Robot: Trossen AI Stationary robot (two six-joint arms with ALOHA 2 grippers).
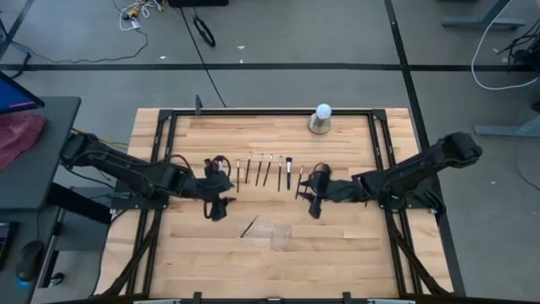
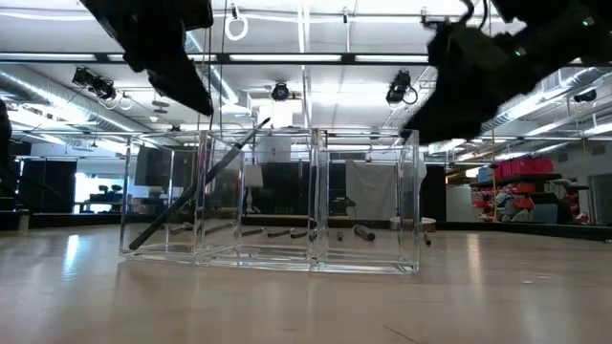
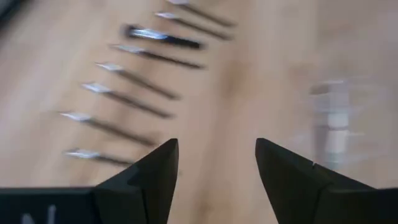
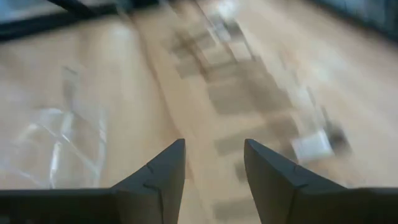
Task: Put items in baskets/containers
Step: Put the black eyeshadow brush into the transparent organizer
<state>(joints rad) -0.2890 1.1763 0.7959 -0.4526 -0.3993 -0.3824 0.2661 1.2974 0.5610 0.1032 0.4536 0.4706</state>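
Two dark robot arms reach in from opposite sides over a pale wooden bench (image 1: pixel 337 253) framed in black rail. The left gripper (image 1: pixel 221 203) hangs over the bench with its fingers (image 3: pixel 155 177) spread wide and nothing between them; seen from its own wrist, bare wood fills the gap. Just beyond that gripper, toward the middle of the bench, a row of slim makeup brushes (image 1: pixel 263 171) lies side by side, each handle running roughly parallel to the next, none touching its neighbour. The row stretches between the two grippers, its near end close to the left gripper and its far end just beside the right one.

One brush (image 1: pixel 250 225) has reached the clear plastic tray (image 1: pixel 272 231), which sits toward the bench's front edge, between the two grippers and nearer the front than either. From above, this brush lies at a slant at the tray's end nearest the left gripper. From bench height, the tray shows upright see-through walls and dividers, and the dark handle leans tilted in the end compartment below the left arm, its upper end poking above the rim.

The right gripper (image 1: pixel 315 201) is poised over the bench on the other side of the brush row, its fingers (image 4: pixel 158 180) parted and holding nothing. Well beyond it, near the back rail, a white ball-shaped object (image 1: pixel 321 117) stands on a grey base.
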